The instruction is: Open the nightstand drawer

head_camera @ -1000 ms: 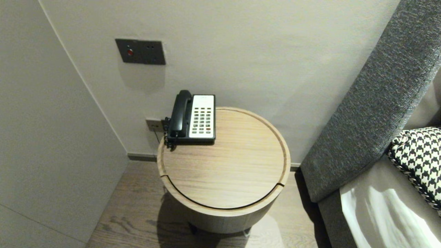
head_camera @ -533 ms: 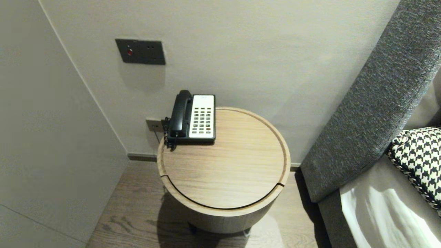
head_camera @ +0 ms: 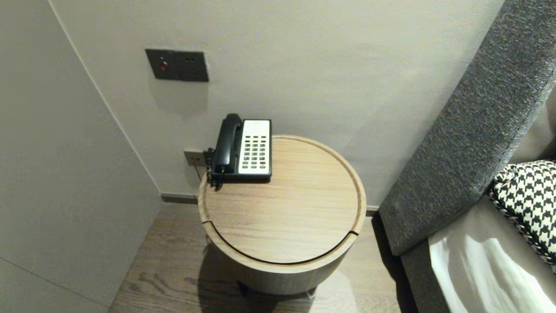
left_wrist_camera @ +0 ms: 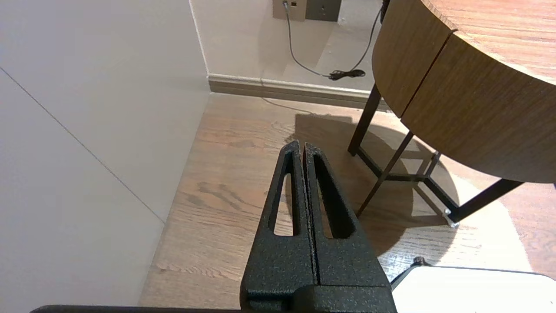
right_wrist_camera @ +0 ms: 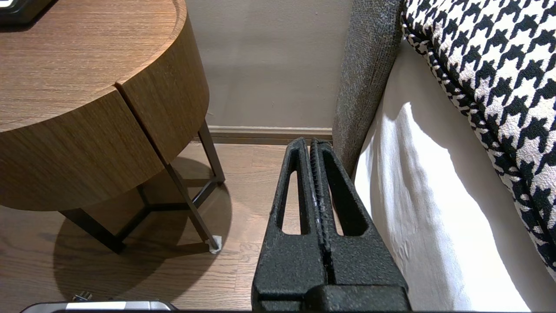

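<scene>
A black and white desk telephone (head_camera: 243, 148) with its handset (head_camera: 226, 143) on the cradle sits at the back left of a round wooden side table (head_camera: 282, 217). Neither arm shows in the head view. My left gripper (left_wrist_camera: 301, 147) is shut and empty, low over the wood floor, left of the table's drum (left_wrist_camera: 456, 100). My right gripper (right_wrist_camera: 309, 142) is also shut and empty, low over the floor between the table (right_wrist_camera: 87, 95) and the bed.
A dark switch panel (head_camera: 177, 65) and a wall socket (head_camera: 193, 157) are on the wall behind the table; a cable (left_wrist_camera: 304, 65) runs down from it. A grey headboard (head_camera: 478, 126), white bedding (right_wrist_camera: 434, 208) and a houndstooth cushion (head_camera: 527, 195) are on the right. A wall (head_camera: 52, 174) closes the left side.
</scene>
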Motion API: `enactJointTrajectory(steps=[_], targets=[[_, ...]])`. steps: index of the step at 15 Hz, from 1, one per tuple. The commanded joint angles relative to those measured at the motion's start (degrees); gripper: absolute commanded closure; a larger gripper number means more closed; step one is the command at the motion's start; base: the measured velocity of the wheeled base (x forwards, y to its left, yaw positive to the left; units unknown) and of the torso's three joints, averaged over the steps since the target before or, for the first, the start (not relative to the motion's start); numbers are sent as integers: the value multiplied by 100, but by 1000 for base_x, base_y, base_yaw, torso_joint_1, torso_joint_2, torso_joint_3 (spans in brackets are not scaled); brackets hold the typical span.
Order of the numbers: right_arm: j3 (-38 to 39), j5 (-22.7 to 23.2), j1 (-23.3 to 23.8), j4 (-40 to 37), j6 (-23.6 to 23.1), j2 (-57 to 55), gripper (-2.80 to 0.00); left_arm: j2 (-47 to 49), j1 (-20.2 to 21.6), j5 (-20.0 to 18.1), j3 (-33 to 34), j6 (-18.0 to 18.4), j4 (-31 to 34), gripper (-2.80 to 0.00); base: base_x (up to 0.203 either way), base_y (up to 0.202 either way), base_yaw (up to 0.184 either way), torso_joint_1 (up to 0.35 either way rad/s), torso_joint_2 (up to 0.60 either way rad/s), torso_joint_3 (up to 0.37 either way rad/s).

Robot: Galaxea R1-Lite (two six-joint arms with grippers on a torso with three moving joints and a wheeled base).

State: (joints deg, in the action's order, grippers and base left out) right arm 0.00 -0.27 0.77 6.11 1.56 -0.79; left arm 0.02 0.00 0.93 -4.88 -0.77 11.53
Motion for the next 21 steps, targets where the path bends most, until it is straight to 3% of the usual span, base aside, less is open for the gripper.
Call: enactJointTrajectory(steps=[1,12,17,21], targets=[[229,0,2,4,2,-17,0,-2,0,4,-5,-2,7,0,0,0,0,0,0,0],[229,0,2,4,2,-17,0,87,0,28,-238,97,77,0,0,0,0,0,0,0],[229,0,2,4,2,-17,0,2358,-19,-104,-1591,-100,54,0,0,0,0,0,0,0],[229,0,2,4,2,-17,0,4694,-33,-555,-3055,-894,187,0,0,0,0,0,0,0]])
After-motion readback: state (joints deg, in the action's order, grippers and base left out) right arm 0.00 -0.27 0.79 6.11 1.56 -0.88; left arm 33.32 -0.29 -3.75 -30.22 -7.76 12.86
